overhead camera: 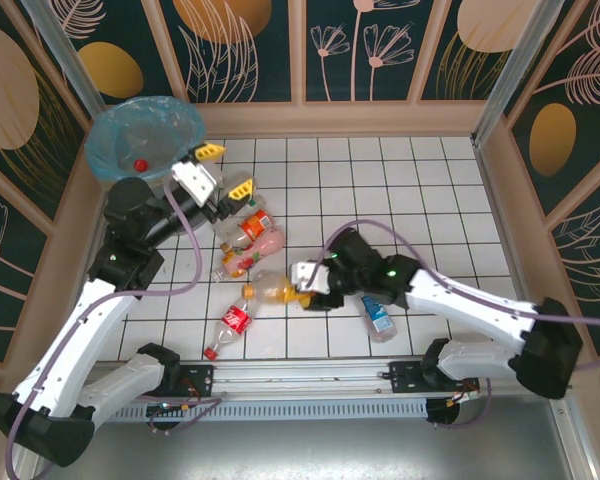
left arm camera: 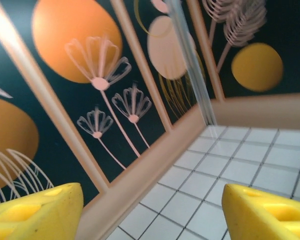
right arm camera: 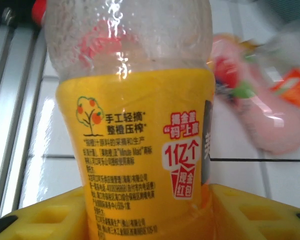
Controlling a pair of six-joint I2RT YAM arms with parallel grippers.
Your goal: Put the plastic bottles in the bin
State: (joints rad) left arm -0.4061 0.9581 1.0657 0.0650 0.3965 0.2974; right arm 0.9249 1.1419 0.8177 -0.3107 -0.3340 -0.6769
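Right wrist: orange-label bottle between fingers

white tiled floor, dark floral walls

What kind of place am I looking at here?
Probably a robot practice cell, not a real room: a white tiled tabletop boxed in by flower-patterned panels, two white arms bolted at its near edge, plastic bottles and a bag-lined bin as props.
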